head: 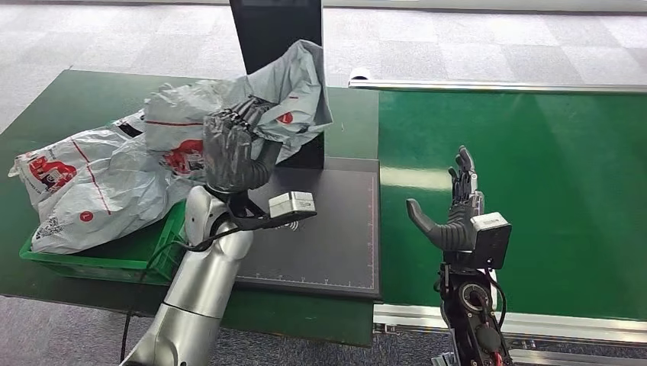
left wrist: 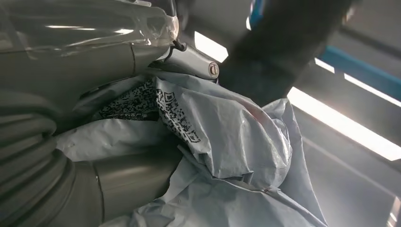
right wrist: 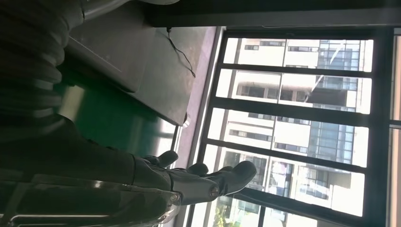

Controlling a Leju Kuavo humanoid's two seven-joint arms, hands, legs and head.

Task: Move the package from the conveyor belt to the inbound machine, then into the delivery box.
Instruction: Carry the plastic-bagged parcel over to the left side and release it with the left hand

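The left hand (head: 231,152) grips a crumpled grey plastic package (head: 294,95), its dark fingers (head: 248,110) closed into the bag's folds and lifting it clear of the surface below; in the left wrist view the same package (left wrist: 227,137) presses against the thumb (left wrist: 127,182), a black printed code (left wrist: 175,116) showing on its wrinkled skin. The held package hangs above the back left part of the inbound machine's flat dark platform (head: 336,229), in front of the machine's upright black screen (head: 276,30), and its left edge overlaps the other grey bags. Just left of the hand, those further grey packages with red markings (head: 91,187) are heaped in a green delivery box (head: 99,263) that sits on the green desk (head: 76,99) beside the platform. The right hand (head: 454,210) holds nothing: it stands upright with fingers spread and thumb stretched to the side, over the near edge of the green conveyor belt (head: 549,183), well apart from the package. In the right wrist view that hand (right wrist: 198,177) is seen with its fingers (right wrist: 239,172) extended, large windows (right wrist: 293,123) behind it.
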